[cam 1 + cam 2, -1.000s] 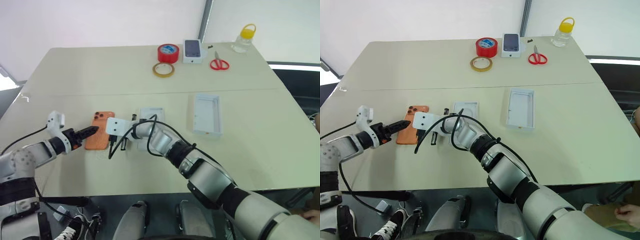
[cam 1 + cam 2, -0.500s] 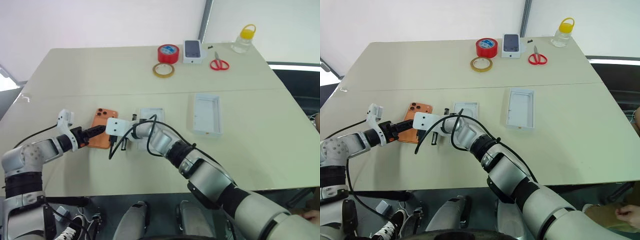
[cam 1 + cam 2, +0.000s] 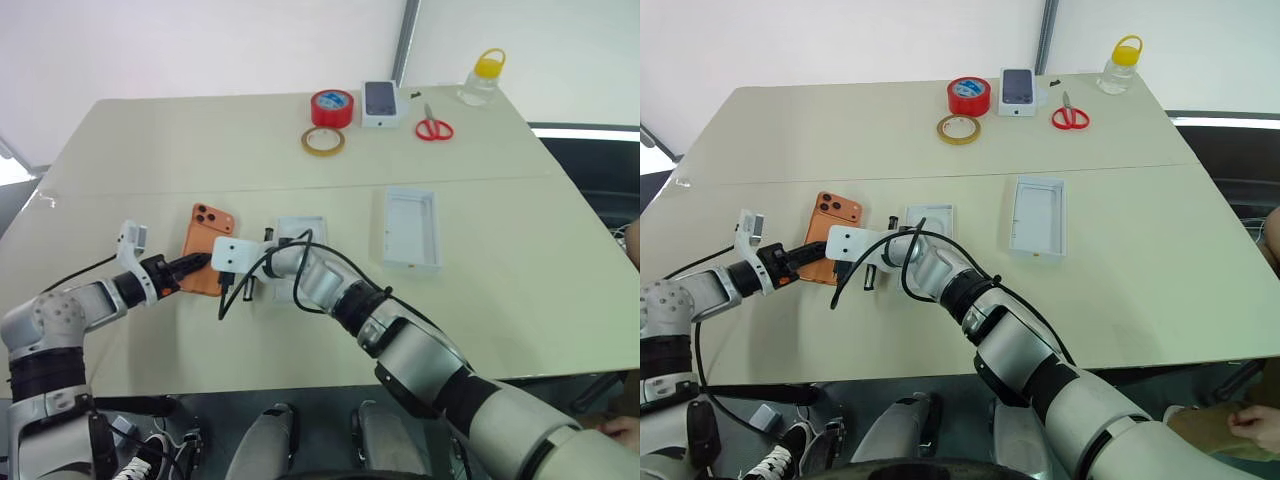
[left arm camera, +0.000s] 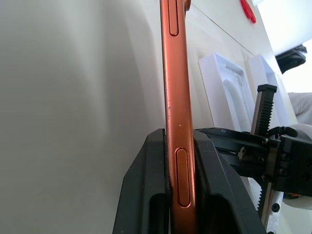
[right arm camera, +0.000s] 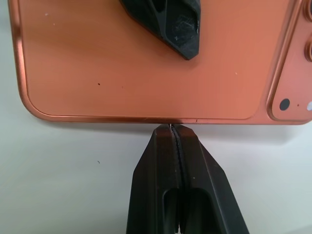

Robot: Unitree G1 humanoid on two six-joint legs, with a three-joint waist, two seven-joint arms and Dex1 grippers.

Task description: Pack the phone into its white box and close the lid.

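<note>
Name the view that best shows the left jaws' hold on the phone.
The left wrist view: the phone stands edge-on, pinched between both fingers of the left gripper. The right wrist view shows one left finger on its orange back. The eye views show the grip small, at the phone's near end.

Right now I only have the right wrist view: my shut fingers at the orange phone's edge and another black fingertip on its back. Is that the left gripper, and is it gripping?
Observer: Yes. The left gripper is shut on the phone, one finger on each face, at the end away from the lenses.
Operator: Where is a tray to put it in?
Observer: A white tray lies just to the phone's right, partly behind the right arm.
Operator: Any other?
Observer: A second white tray lies apart, farther right, with nothing in it.
</note>
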